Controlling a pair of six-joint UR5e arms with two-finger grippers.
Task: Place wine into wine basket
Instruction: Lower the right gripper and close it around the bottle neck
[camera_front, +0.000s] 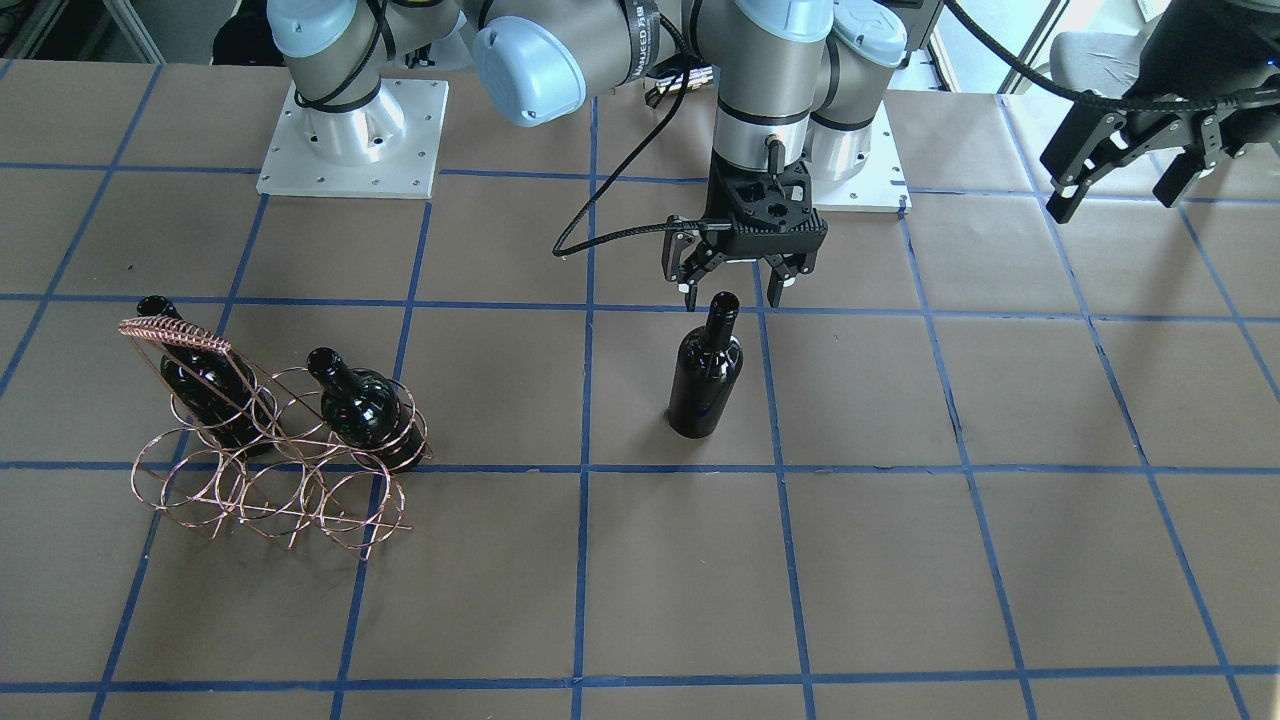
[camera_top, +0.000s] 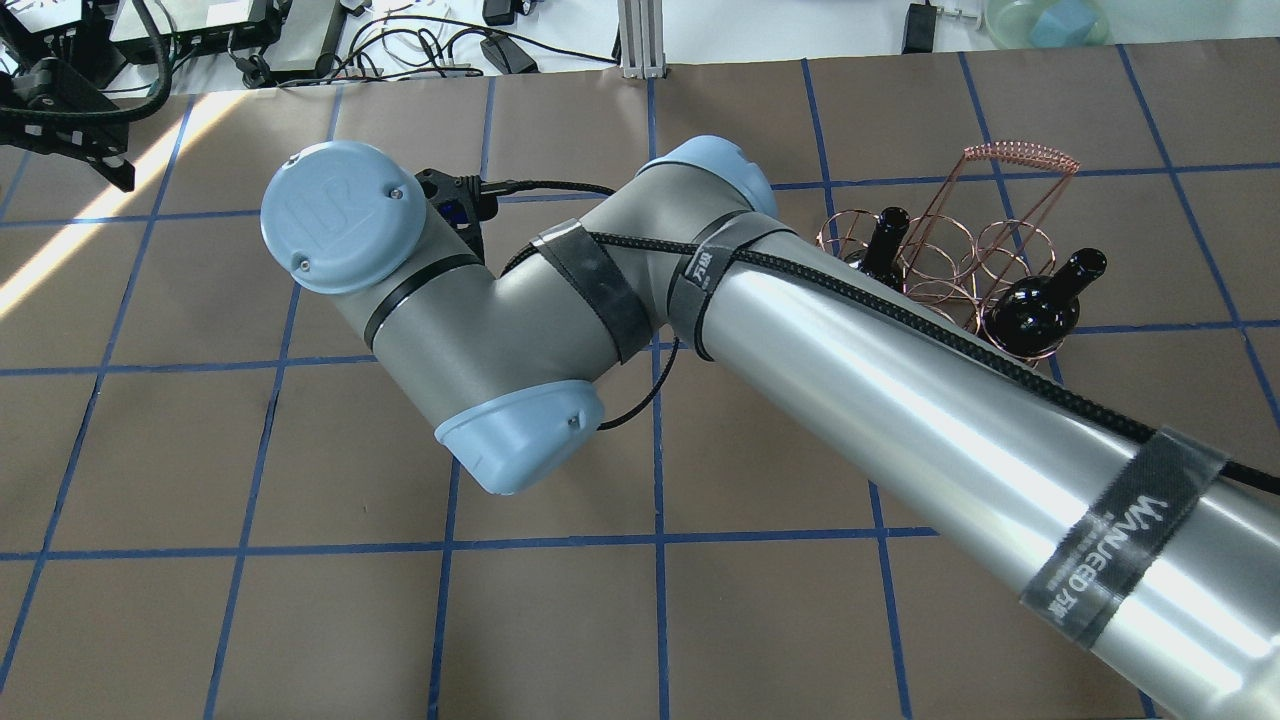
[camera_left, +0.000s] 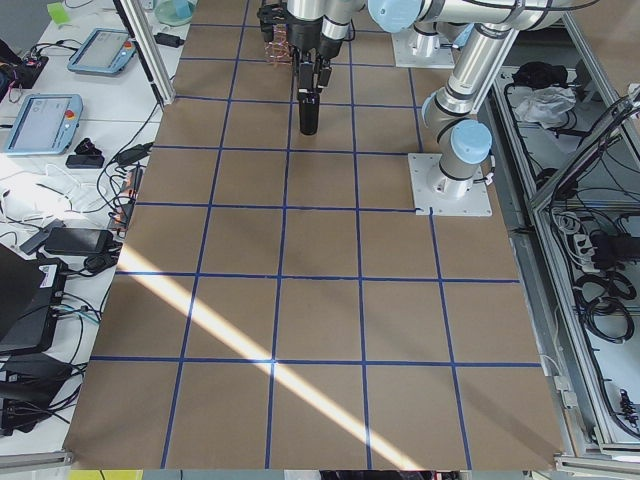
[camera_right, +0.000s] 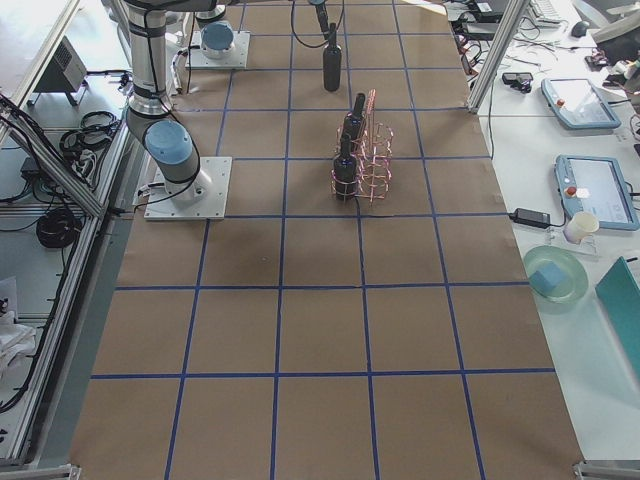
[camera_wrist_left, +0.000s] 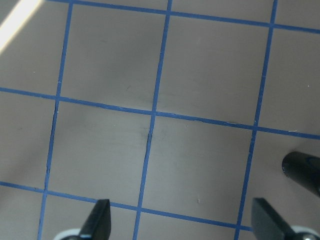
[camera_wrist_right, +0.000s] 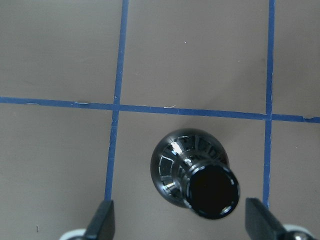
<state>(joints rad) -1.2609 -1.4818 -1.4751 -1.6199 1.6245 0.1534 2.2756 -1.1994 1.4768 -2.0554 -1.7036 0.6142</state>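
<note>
A dark wine bottle (camera_front: 705, 375) is being shown standing upright on the brown table (camera_front: 900, 560), inside one square of the blue tape lines (camera_front: 590, 560) and well apart from the copper wire rack (camera_front: 280, 450). The right gripper (camera_front: 733, 292) is being held directly over the bottle's mouth, pointing down. Its fingers (camera_wrist_right: 102, 222) are being held spread wide, one on each side of the neck. In the right wrist view a clear gap is being shown between each finger and the glass, with the open mouth lying somewhat closer to one finger than to the other. Nothing is being gripped by it. The left gripper (camera_front: 1115, 205) is being held off at the table's edge, far from the bottle and the rack. It too is being held spread, with only bare table seen between its fingertips in the left wrist view. Two other bottles (camera_front: 365, 405) are being carried in the rack's rings, leaning with their necks tilted upward, one of them just beside the coil-wrapped handle (camera_front: 175, 335) that is slanting over the rack's end. The standing bottle is being touched by neither the rack nor those bottles.
</note>
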